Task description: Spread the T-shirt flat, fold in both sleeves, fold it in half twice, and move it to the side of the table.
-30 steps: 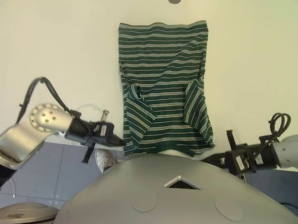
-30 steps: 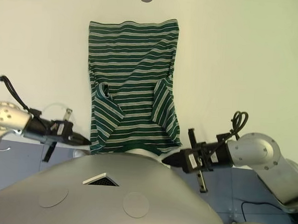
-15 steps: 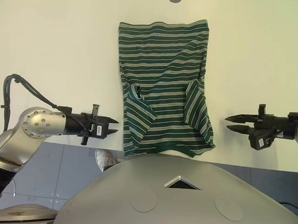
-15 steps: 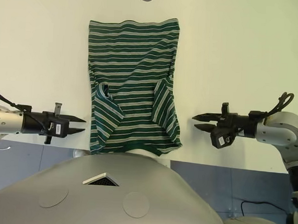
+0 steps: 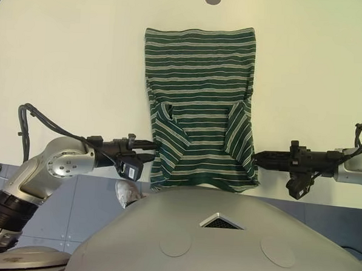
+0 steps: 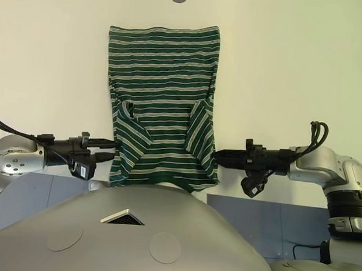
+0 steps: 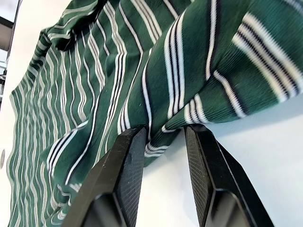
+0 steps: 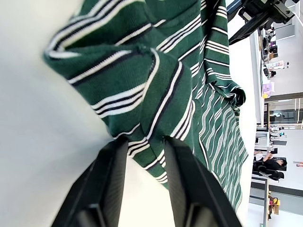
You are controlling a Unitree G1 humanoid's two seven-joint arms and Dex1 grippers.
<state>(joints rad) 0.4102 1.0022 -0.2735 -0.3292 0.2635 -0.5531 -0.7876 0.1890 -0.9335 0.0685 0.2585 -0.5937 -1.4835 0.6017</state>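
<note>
Shirt (image 5: 199, 82) flat on the worktop (image 5: 70, 57); left end effector (image 5: 151, 151) at its 7 o'clock corner, right end effector (image 5: 257, 156) at 5 o'clock, both unclenched.

**Arm pose, both sides.** Your left arm (image 5: 53, 165) bends at the elbow and reaches inward with the forearm close to level, and a cable loops above the joint. Your left gripper (image 5: 154, 151) points toward the centre line, its two black fingers (image 7: 124, 176) parted by a narrow gap. Your right arm (image 6: 322, 166) mirrors this from the opposite side, forearm level. Your right gripper (image 6: 217, 156) points inward at about the same height, facing the left one, its finger pair (image 8: 110, 188) also slightly apart.
</note>
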